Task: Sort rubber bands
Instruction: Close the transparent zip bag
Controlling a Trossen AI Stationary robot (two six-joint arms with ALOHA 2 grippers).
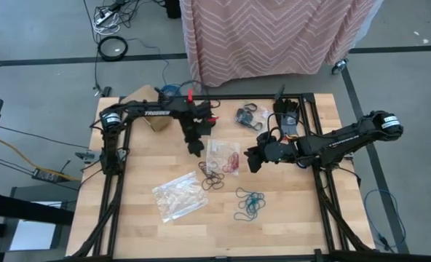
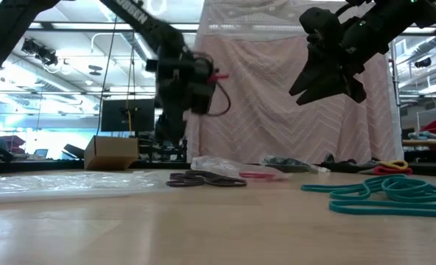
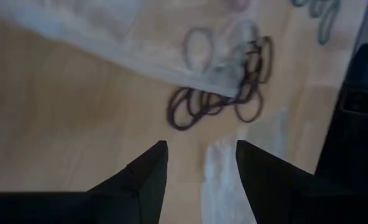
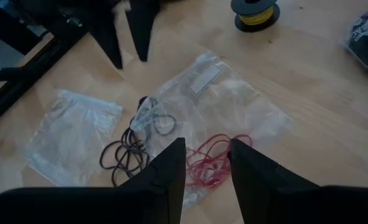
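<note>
Black and spread apart, the left tool's (image 1: 195, 151) two fingers (image 3: 148, 177) hang empty above the light wooden tabletop (image 1: 128, 218), left of centre in the high view. Its arm bears white lettering, readable from above but cut off in the low view. The right tool (image 1: 249, 161) hovers right of centre, its fingers (image 4: 169, 167) part-way apart with nothing between them.

Just below the left tool lies a cluster of thin dark brown rubber bands (image 1: 212, 179), partly tucked under the edge of a clear crinkly plastic bag (image 1: 223, 149); how many loops there are is hard to make out. Red rubber bands (image 1: 231, 161) show through that bag's lower right part. A second clear bag (image 1: 178, 195) lies at lower left of centre. Teal rubber bands (image 1: 249, 204) sit in a loose pile at lower centre, well apart from the brown ones. A dark strapped item in a clear bag, and dark gloves, lie near the tabletop's upper edge.
</note>
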